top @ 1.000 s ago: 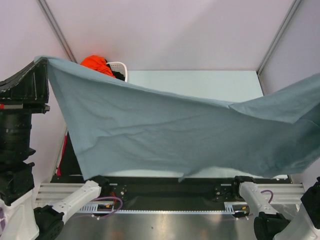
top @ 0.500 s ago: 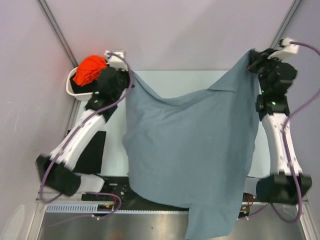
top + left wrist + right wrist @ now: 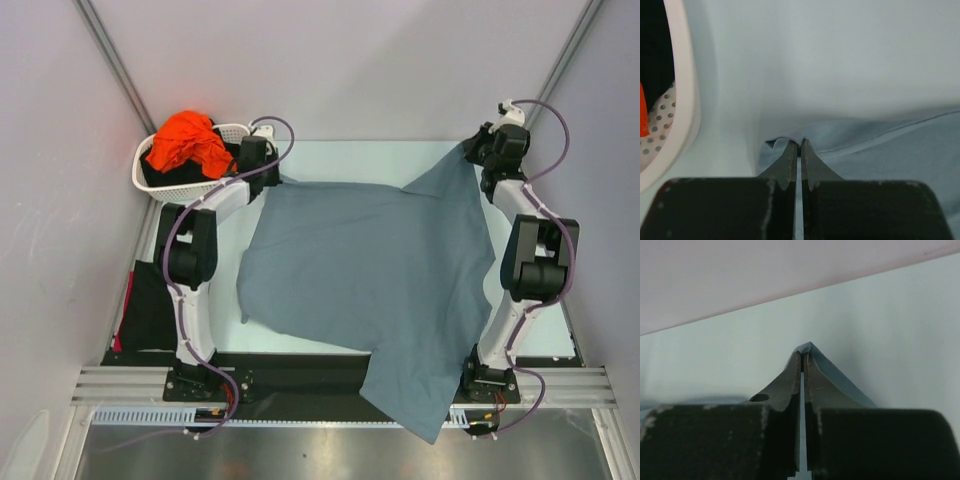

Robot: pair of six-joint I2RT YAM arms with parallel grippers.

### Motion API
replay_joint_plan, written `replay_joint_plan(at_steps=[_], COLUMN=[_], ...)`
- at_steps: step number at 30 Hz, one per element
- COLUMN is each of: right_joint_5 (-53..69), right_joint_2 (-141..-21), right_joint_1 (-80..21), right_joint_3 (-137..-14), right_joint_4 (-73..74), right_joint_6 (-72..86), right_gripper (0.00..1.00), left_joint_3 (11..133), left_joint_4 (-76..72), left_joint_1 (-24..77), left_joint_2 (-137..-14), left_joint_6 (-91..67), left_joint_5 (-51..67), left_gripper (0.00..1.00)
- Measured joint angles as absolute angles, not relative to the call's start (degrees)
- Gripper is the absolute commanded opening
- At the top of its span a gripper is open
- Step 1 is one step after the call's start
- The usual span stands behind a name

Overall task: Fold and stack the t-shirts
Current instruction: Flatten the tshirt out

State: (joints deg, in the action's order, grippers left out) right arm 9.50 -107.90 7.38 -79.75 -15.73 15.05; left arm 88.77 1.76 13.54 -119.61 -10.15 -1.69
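Observation:
A grey-blue t-shirt (image 3: 370, 270) lies spread over the pale table, its lower part hanging over the near edge. My left gripper (image 3: 272, 180) is shut on the shirt's far left corner, seen pinched between the fingertips in the left wrist view (image 3: 798, 145). My right gripper (image 3: 470, 150) is shut on the far right corner, which peaks up between its tips in the right wrist view (image 3: 804, 354). Both arms are stretched far out over the table.
A white basket (image 3: 165, 185) at the far left corner holds an orange garment (image 3: 185, 140) and dark clothing; its rim shows in the left wrist view (image 3: 682, 100). A dark folded item (image 3: 150, 305) lies beside the table's left edge.
Both arms have swung the shirt from held high in the air down and forward, laying it flat on the table. The grippers still hold the two far corners.

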Motion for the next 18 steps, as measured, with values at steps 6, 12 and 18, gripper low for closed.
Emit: replay_joint_plan(at_steps=[6, 12, 18], right_joint_5=[11.33, 12.38, 12.62], right_joint_2=[-113.1, -118.1, -126.06], right_joint_1=[7.22, 6.37, 5.13], right_joint_3=[-87.53, -95.7, -105.25], right_joint_4=[-15.62, -15.33, -13.85], right_joint_6=[14.7, 14.17, 12.71], right_gripper=[0.0, 0.0, 0.0], left_joint_3=[90.91, 93.45, 95.48], left_joint_4=[0.64, 0.49, 0.49], left_joint_1=[12.91, 11.16, 9.17], left_joint_2=[-120.22, -120.55, -120.79], left_joint_6=[-11.0, -11.55, -11.66], left_joint_5=[0.1, 0.89, 2.42], left_gripper=[0.0, 0.0, 0.0])
